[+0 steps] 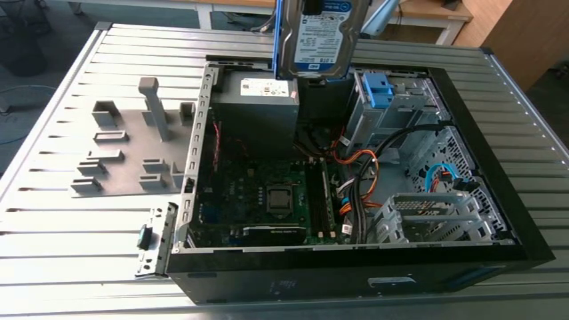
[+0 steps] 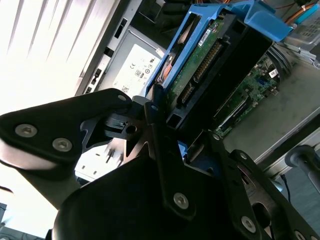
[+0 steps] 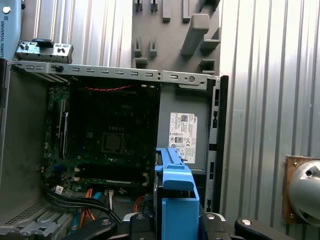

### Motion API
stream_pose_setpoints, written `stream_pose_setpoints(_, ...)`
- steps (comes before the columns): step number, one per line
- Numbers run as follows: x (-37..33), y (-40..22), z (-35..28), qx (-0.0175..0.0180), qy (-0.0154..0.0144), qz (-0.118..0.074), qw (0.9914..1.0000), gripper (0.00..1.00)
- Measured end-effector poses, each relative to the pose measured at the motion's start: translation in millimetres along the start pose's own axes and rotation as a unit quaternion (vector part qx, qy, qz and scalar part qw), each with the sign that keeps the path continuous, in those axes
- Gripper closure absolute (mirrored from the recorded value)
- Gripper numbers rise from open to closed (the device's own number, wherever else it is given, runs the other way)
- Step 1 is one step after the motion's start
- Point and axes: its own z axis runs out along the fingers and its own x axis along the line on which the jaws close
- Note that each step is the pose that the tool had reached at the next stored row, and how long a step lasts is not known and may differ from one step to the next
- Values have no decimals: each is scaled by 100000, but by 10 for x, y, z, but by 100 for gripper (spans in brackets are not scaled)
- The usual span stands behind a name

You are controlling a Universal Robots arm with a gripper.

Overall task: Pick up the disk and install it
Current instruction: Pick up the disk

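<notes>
The slatted metal table point(image 1: 53, 220) carries the open computer case point(image 1: 356, 277), which lies on its side with the panel off. I judge this leaves the interior facing up for reach from above. On the exterior view's clock face, a grey fixture plate point(image 1: 133, 147) lies on the table at nine o'clock of the case. Inside, the motherboard point(image 1: 266, 193) takes the middle and the grey power supply point(image 1: 258, 107) sits at eleven o'clock. The metal drive cage point(image 1: 391, 110), with its small blue latch point(image 1: 377, 90), stands at one o'clock. The disk point(image 1: 320, 33) hangs on edge at twelve o'clock, over the gap between power supply and cage, and seems to touch neither. In the second wrist view the gripper point(image 2: 182, 135) is clamped on the disk's blue bracket point(image 2: 175, 55). Its black fingers point(image 2: 152, 125) grip the bracket's two sides at one end. The connector edge and green circuit board face up toward the gripper, likely so that the other end can enter first. The exterior frame cuts off the disk's upper part. The fingers hide the contact of the pads. I cannot tell which bay the disk is meant for.
</notes>
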Motion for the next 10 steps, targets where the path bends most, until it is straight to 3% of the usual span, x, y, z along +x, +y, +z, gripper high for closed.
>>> stream_pose_setpoints(10,52,1,-1,0,2,3,100000,63)
